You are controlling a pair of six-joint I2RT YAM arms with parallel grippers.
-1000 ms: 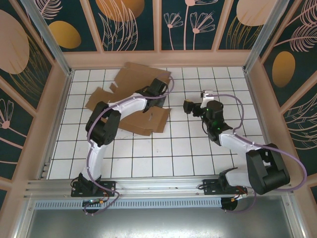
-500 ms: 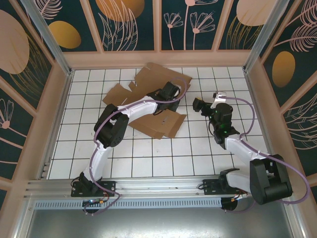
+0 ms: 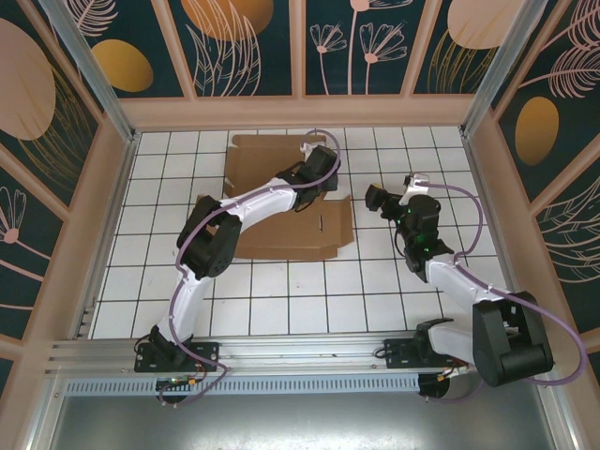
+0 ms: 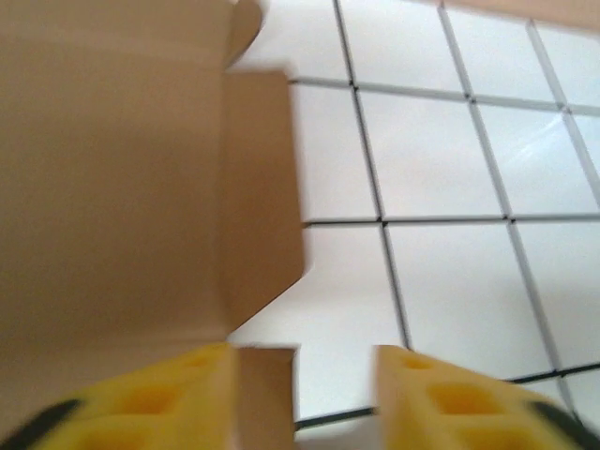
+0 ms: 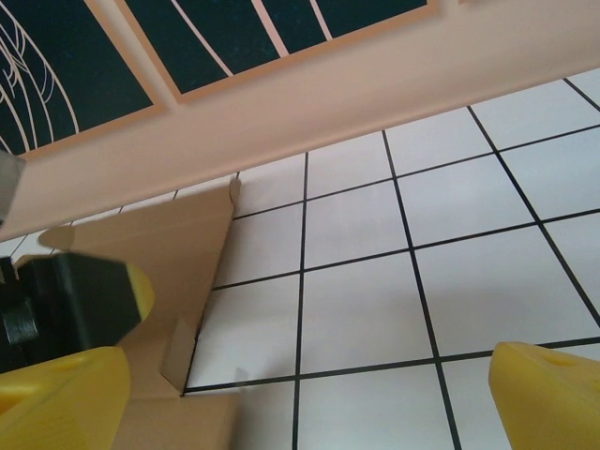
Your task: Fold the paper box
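After its swing, paper box (image 3: pixel 300 234): flat on the tiled table (image 3: pixel 281 300), edges now square with the grid lines where a second ago they slanted across them.
Left gripper (image 3: pixel 317 173): over the box's far right part; the clamp of a moment ago is gone, yellow fingers (image 4: pixel 141 408) parted, a flap edge lying loose beside one of them.
Right gripper (image 3: pixel 373 199): just off the box's right edge, nearer than a second ago, spread wide, holding nothing.
Meaning for the task: sheet looks positioned but unfolded, no wall raised; folding seems about to begin.
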